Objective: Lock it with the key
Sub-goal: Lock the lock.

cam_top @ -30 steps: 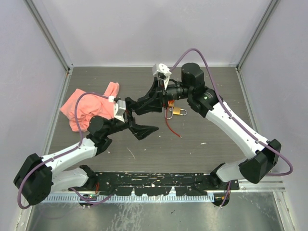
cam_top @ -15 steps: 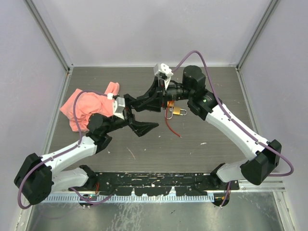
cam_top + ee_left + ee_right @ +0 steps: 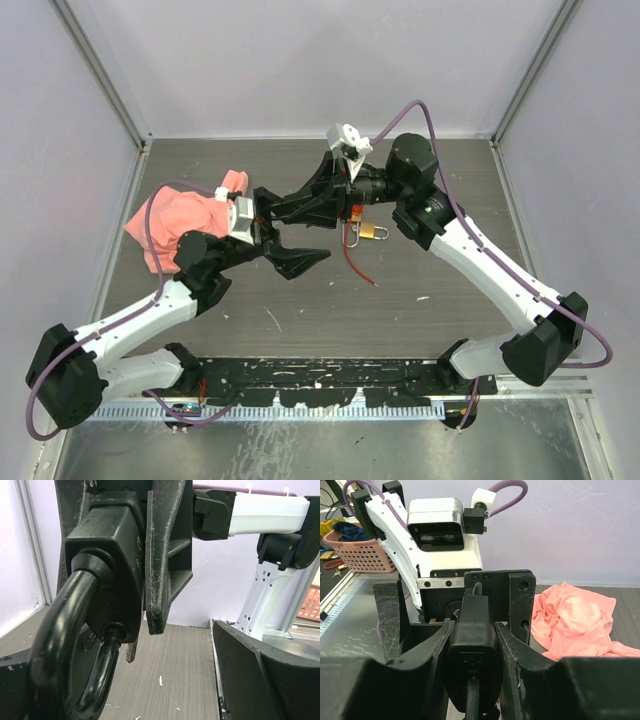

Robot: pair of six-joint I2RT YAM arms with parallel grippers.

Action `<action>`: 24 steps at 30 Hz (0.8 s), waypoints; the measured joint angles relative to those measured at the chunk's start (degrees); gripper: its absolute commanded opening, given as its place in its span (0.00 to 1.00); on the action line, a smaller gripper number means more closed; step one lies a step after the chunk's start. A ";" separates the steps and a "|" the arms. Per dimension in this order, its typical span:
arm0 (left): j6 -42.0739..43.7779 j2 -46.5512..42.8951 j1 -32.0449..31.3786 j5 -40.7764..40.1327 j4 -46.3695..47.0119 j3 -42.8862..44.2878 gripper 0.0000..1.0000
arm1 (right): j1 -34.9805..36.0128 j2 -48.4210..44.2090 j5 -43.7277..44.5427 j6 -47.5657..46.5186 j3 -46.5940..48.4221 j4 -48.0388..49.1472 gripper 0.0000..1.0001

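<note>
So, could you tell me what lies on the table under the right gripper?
Below the right gripper, shut on a black padlock, lie a small brass padlock, a silver metal loop and a red cord. Anything directly under its fingers is covered.

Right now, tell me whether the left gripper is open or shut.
Open: the left gripper holds its fingers wide apart.

bright, even diffuse light from above, faint soft shadows on the table (image 3: 330, 310); top view sharp, close black padlock (image 3: 107, 565) slightly soft in left wrist view.
</note>
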 measured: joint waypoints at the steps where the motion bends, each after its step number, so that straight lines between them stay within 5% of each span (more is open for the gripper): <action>1: 0.04 -0.11 -0.02 -0.24 -0.74 0.42 0.92 | 0.00 -0.04 0.00 -0.17 0.15 0.11 0.01; 24: -0.50 -1.79 -0.44 -2.78 -12.02 4.37 0.91 | 0.00 0.17 0.57 -2.40 1.86 -0.94 0.01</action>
